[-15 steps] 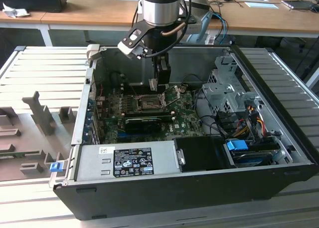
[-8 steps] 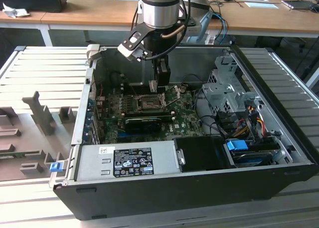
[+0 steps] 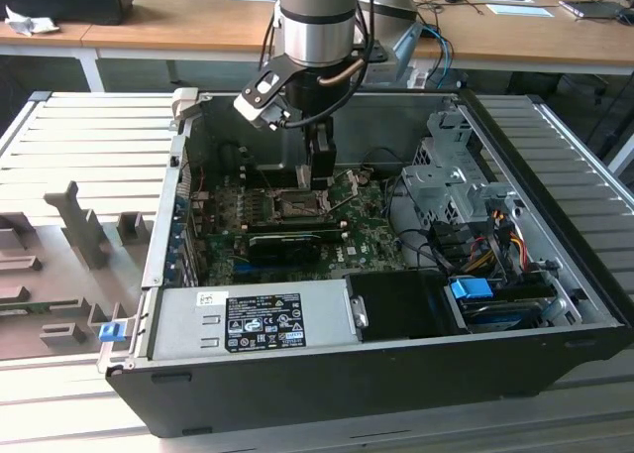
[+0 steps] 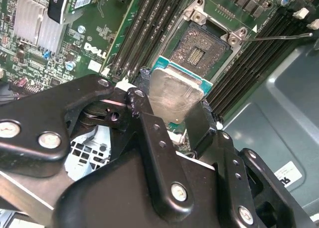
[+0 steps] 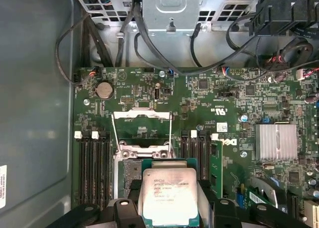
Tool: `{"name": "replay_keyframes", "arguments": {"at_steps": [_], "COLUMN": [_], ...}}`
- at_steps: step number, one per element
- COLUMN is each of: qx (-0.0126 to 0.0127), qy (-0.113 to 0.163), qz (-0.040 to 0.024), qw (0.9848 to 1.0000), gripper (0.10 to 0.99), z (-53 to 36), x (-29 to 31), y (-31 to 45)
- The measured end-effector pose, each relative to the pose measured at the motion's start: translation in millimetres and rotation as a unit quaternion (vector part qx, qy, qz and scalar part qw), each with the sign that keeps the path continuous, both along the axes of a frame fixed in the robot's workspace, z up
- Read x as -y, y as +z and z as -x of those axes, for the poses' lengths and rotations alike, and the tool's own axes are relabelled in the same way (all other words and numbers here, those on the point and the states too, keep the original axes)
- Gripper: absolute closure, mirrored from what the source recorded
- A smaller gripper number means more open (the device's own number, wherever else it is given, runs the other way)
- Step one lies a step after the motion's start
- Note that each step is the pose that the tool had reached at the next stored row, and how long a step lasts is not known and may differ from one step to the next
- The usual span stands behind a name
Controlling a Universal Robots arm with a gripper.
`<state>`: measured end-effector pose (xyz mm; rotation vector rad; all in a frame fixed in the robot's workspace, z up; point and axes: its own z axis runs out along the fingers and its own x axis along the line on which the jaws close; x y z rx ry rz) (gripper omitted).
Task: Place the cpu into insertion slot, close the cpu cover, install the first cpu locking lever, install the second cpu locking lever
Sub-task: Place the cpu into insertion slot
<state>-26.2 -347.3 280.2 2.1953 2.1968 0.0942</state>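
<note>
Your fingers [image 4: 152, 138] are clamped on the cpu [image 4: 177, 96], one black finger against each side edge, with its silver-grey top facing up in both wrist views. You hold it just at the insertion slot [image 4: 199, 48]: in the second wrist view the slot's dark centre lies uncovered right beyond the cpu, while in the first wrist view the cpu [image 5: 169, 195] overlaps the nearer part of the slot [image 5: 130, 175]. You cannot tell how far above the slot it hangs. The cpu cover [image 5: 143, 114] stands swung open on the far side of the slot, thin wire levers [image 5: 115, 133] running down from it. All this sits in the open computer case [image 3: 396, 374], which lies on its side on the ribbed grey tabletop [image 3: 59, 136]. The case holds the green motherboard [image 3: 367, 235], a long black card [image 3: 292, 243], a grey power supply [image 3: 248, 319], a metal drive cage [image 3: 446, 175] and loose cables [image 3: 485, 245]. In the exterior view the arm [image 3: 315, 27] reaches down into the case, and the fingers [image 3: 319, 170] hide part of the slot. In the first wrist view the picture's edge cuts off the cpu's near edge, and its print is too small to make out.
</note>
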Motion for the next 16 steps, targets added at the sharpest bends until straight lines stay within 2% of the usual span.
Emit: {"name": "replay_keyframes", "arguments": {"at_steps": [16], "qx": [0.0000], "qy": [0.000], "qz": [-0.0011], "qw": [1.0000], "gripper": [0.561], "z": [0.2], "x": [0.0], "y": [-8.4]}}
